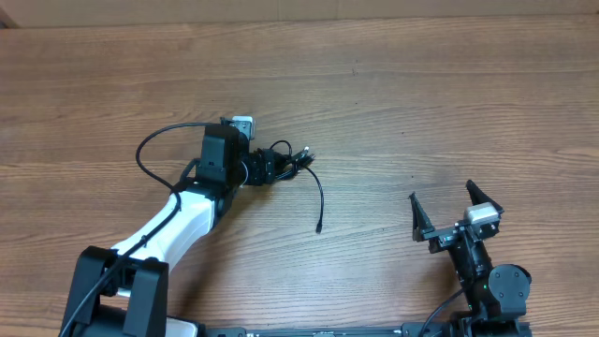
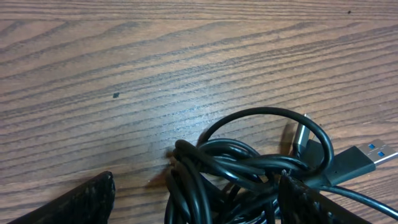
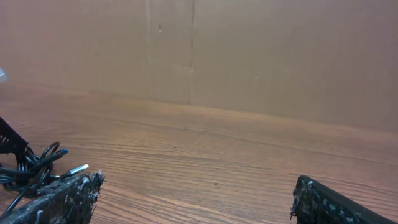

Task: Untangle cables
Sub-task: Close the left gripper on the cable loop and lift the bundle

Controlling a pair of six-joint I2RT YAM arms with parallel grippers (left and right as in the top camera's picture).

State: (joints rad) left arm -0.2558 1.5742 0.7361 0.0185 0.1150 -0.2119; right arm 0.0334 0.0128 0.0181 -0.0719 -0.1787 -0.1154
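- While the left gripper [image 2: 198, 180] straddles the cables [image 2: 249, 165], jaws spread (knot crowding one finger), nothing is clenched.
- Right gripper [image 1: 441, 192]: released, empty, well apart.

Wood-grain table [image 1: 421, 84] (one dark speck [image 2: 115, 95]), brown wall [image 3: 280, 56] behind

a robot test bench, most likely in a lab or workshop room. a white and black left arm [image 1: 173, 229] and a smaller black right arm [image 1: 491, 281] are mounted at the near edge of a broad wood-grain table [image 1: 421, 94]. a small tangle of black cables [image 1: 281, 167] lies on the wood. behind the table stands a plain brown wall [image 3: 280, 56] with vertical seams, like board panels.
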